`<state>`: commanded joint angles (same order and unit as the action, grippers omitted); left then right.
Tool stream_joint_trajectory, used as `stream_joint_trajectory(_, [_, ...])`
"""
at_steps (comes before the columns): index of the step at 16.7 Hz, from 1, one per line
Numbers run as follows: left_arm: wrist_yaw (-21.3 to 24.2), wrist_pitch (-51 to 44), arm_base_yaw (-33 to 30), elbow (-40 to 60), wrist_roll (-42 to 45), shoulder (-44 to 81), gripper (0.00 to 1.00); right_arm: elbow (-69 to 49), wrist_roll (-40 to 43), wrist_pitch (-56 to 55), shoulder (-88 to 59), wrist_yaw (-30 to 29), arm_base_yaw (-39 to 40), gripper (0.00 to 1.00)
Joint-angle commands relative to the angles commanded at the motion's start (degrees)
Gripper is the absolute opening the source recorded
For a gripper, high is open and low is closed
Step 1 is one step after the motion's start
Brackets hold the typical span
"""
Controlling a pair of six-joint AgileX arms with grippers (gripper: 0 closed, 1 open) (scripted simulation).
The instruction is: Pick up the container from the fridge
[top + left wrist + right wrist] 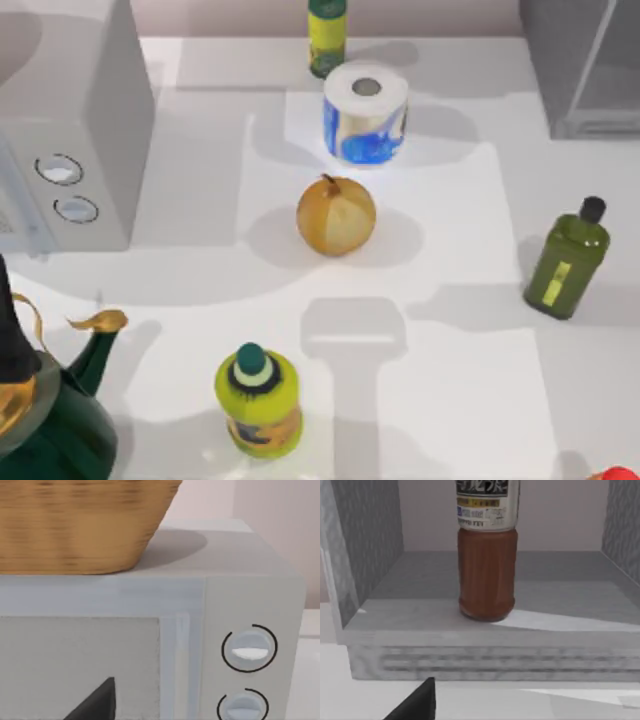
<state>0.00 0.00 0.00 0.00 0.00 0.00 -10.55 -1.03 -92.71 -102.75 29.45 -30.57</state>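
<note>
Container [487, 570] means, in the right wrist view, a tall round bottle of brown liquid with a printed label. It stands upright on the floor of the fridge [485, 625], roughly midway between the two side walls and set a little back from the front lip. Its cap is cut off by the frame. The fridge is a dark grey box at the counter's [450, 400] far right corner, and its front is open, so the bottle can be reached straight on.

The right pincer [415, 702] is probably the dark wedge at the edge of that view. It sits outside the fridge, below the lip and well apart from the bottle, aimed into the opening as if lined up for a level reach. I cannot tell whether it is open or closed.

The left pincer [95, 702] shows as a similar wedge and faces the microwave [250, 595], which carries a wicker basket [75, 525] on top. It looks idle, and its state is just as unclear.

I judge the pickup not yet begun. The approach should come in low and centred so as not to tip the tall bottle.
</note>
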Motion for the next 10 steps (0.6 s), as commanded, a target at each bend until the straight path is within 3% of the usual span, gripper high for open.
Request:
stream_joint_trajectory(6, [0.00,0.00,0.00,0.00,0.00,0.00,1.00,-1.87,0.08,1.37,-1.14,-1.09,1.29,1.00])
stream_joint_trajectory(10, [0.00,0.00,0.00,0.00,0.00,0.00,1.00,-12.97,0.24,7.89,-5.79,-6.00,6.01,1.00])
